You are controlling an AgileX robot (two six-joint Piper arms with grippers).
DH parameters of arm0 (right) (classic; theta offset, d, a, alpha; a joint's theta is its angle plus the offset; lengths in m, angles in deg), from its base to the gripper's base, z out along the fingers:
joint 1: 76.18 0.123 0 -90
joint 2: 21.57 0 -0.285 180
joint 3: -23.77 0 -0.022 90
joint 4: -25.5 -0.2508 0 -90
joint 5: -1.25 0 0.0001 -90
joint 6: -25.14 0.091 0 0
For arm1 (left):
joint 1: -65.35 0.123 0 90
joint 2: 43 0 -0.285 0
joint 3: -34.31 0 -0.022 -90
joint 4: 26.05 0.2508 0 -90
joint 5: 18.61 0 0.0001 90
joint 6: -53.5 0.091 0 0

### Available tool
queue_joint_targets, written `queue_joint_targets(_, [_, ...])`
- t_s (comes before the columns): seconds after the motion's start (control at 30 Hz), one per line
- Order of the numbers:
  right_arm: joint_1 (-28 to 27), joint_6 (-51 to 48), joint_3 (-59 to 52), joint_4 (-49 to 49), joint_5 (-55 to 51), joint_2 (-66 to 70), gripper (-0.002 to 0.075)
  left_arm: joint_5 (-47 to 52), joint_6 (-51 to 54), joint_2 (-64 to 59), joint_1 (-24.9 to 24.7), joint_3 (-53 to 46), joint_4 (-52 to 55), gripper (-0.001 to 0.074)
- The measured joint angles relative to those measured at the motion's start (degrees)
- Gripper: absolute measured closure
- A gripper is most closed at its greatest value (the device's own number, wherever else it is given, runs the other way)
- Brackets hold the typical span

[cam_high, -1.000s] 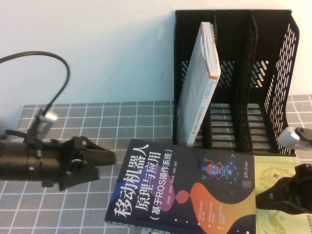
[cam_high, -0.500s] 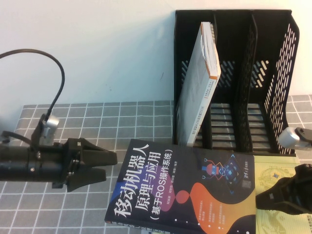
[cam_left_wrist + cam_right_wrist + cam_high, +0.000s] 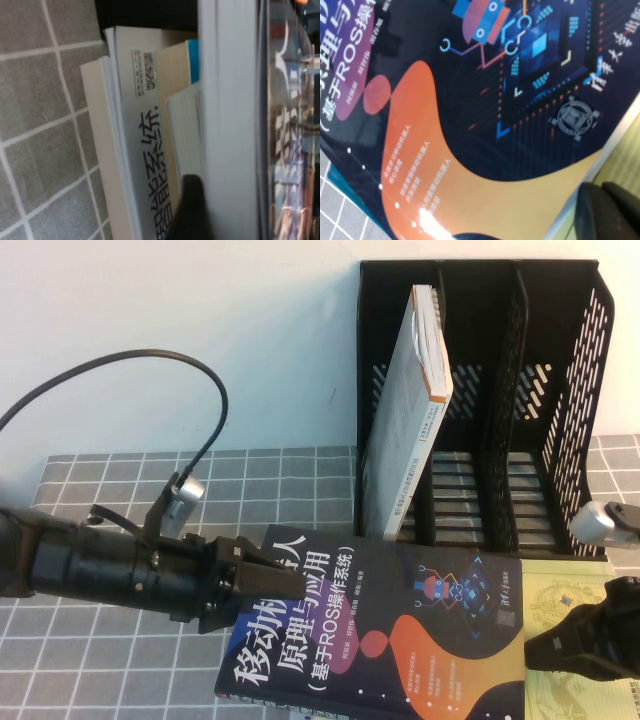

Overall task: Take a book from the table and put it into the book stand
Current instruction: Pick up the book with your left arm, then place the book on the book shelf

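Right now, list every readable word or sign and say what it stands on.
"移动机器人原理与应用": white title on the book cover, partly hidden by the left gripper.
"(基于ROS操作系统)": subtitle beneath it.
Small cover text, the round seal, the barcode label and the upright white book's spine text: too small to read.

The left arm [image 3: 90, 570] is a matte black cylindrical body with ribbed rings. A thin black cable [image 3: 150, 390] loops above it, ending at a small silver cylinder [image 3: 183, 491]. The left pincer [image 3: 268, 585] is black. The right pincer [image 3: 575, 645] is black, beside a silver cylinder [image 3: 592, 521].
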Motion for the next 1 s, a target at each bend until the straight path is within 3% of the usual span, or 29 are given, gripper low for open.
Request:
queue_joint_targets(0.07, [0.0,0.0,0.0,0.0,0.0,0.0,0.0729,-0.6,0.0,0.0,-0.5,0.0,0.1,0.0292])
queue_joint_targets(0.17, [0.0,0.0,0.0,0.1,-0.1,0.0,0.0729,-1.6,0.0,-0.1,-0.5,0.0,0.4,0.0547])
queue_joint_targets(0.23, [0.0,0.0,0.0,0.2,0.0,-0.5,0.0729,-0.8,0.0,-0.1,-0.5,0.1,0.2,0.0616])
queue_joint_targets(0.5, [0.1,0.6,-0.5,3.6,3.6,-12.8,0.0729,-0.6,-0.6,3.0,-0.7,0.2,0.3,0.0615])
queue_joint_targets(0.7, [0.1,6.7,-0.5,10.3,7.1,-24.5,0.0729,-0.6,-4.2,10.1,-0.9,2.3,2.5,0.0615])
queue_joint_targets(0.83, [0.1,9.4,-0.5,13.7,7.7,-29.6,0.0729,-0.4,-6.8,16.0,-1.6,7.7,2.9,0.0617])
queue_joint_targets(1.0, [0.1,10.5,-0.6,14.2,7.6,-33.3,0.0729,-3.2,-9.7,20.1,-5.9,18.4,3.8,0.0617])
